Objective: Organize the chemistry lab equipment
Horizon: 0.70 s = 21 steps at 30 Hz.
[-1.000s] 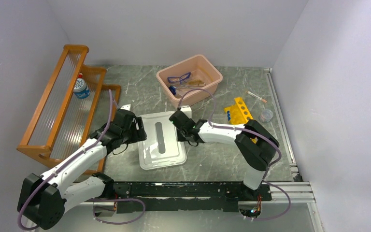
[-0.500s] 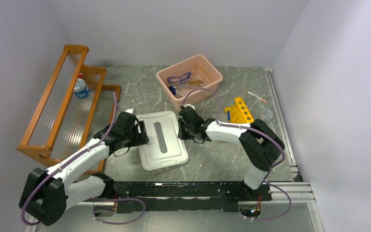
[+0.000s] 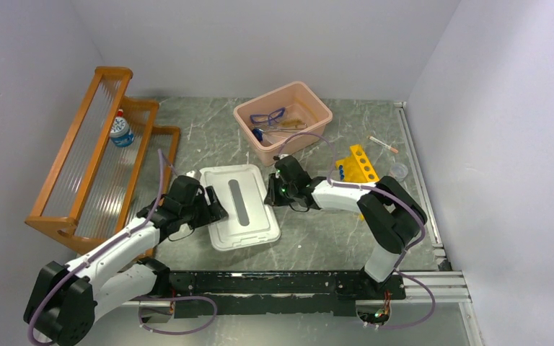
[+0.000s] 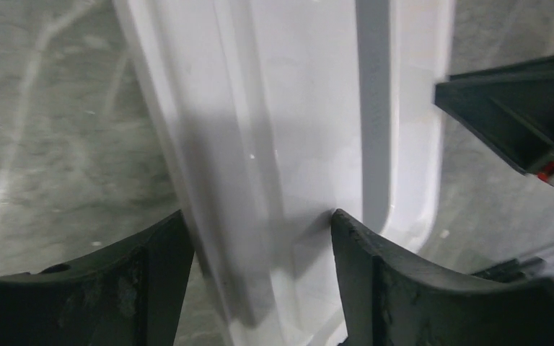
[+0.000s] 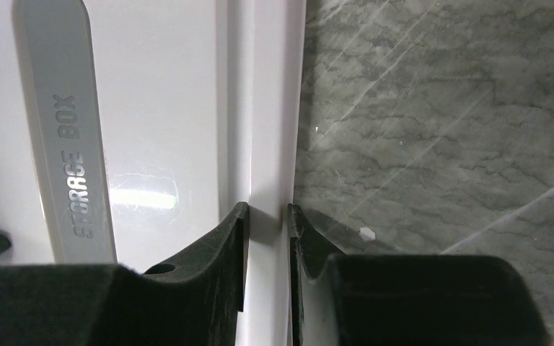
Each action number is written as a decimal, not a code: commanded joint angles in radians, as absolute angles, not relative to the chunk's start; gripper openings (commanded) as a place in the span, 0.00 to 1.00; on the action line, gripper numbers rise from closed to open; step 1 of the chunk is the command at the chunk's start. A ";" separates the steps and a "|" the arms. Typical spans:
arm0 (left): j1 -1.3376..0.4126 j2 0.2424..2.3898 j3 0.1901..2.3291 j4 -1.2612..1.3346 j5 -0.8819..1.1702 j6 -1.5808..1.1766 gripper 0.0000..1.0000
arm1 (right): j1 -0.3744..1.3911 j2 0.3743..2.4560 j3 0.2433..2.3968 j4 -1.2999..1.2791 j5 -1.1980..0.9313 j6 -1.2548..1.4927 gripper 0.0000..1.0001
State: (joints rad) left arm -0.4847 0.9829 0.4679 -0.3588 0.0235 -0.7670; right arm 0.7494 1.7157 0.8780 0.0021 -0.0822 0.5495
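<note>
Grey marbled tabletop noted; blue-framed safety glasses lie inside the pink bin at the far side; nearer the arm bases, a white lid sits between both arms; I read the right gripper as clamped on its right rim; the left gripper is closing around its left edge.

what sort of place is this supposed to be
Probably a mock chemistry lab bench for robot practice: yellow test-tube rack, blue-framed safety glasses in a pink bin, the right arm's fingers clamping a white storage box lid, the left's still closing around it.
</note>
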 commanded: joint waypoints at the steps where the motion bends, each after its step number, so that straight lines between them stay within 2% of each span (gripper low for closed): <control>1: -0.476 0.936 0.438 -0.215 0.210 -0.861 0.69 | 0.731 1.729 0.858 0.060 -0.152 0.583 0.00; 5: -0.476 0.889 0.429 -0.143 0.295 -0.923 0.57 | 0.726 1.724 0.846 0.073 -0.161 0.596 0.00; 10: -0.476 0.855 0.451 -0.155 0.289 -0.917 0.41 | 0.724 1.722 0.841 0.079 -0.169 0.601 0.00; 12: -0.476 0.852 0.456 -0.169 0.277 -0.909 0.31 | 0.723 1.717 0.838 0.086 -0.187 0.595 0.00; 13: -0.476 0.850 0.456 -0.166 0.277 -0.904 0.27 | 0.724 1.708 0.833 0.097 -0.203 0.587 0.04; 16: -0.476 0.837 0.478 -0.222 0.252 -0.870 0.06 | 0.724 1.660 0.808 0.128 -0.226 0.581 0.21; 21: -0.476 0.777 0.563 -0.351 0.176 -0.783 0.05 | 0.722 1.572 0.820 0.102 -0.232 0.571 0.41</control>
